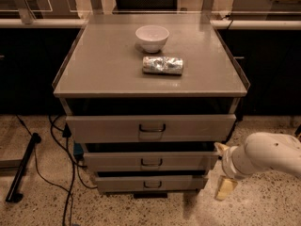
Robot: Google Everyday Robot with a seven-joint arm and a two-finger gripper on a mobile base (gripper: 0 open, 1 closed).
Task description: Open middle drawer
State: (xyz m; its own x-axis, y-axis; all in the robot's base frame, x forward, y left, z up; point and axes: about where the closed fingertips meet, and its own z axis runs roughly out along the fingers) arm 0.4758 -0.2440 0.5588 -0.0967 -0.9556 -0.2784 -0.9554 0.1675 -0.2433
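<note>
The middle drawer (113, 161) is a low grey front, second of three in the grey cabinet, with a small dark wire handle (151, 163) at its centre. It stands a little further out than the cabinet's frame, like the other two. My gripper (222, 169) is at the right of the cabinet, level with the middle drawer's right end and beside it. Its two yellowish fingertips (225, 188) stand apart, one up and one down, and hold nothing. The white arm (270, 155) comes in from the right edge.
The taller top drawer (103, 128) and the lowest drawer (122, 183) sit above and below. A white bowl (152, 37) and a crushed silver packet (162, 65) lie on the cabinet top. Black cables (56, 175) and a dark bar (21, 169) lie on the floor at left.
</note>
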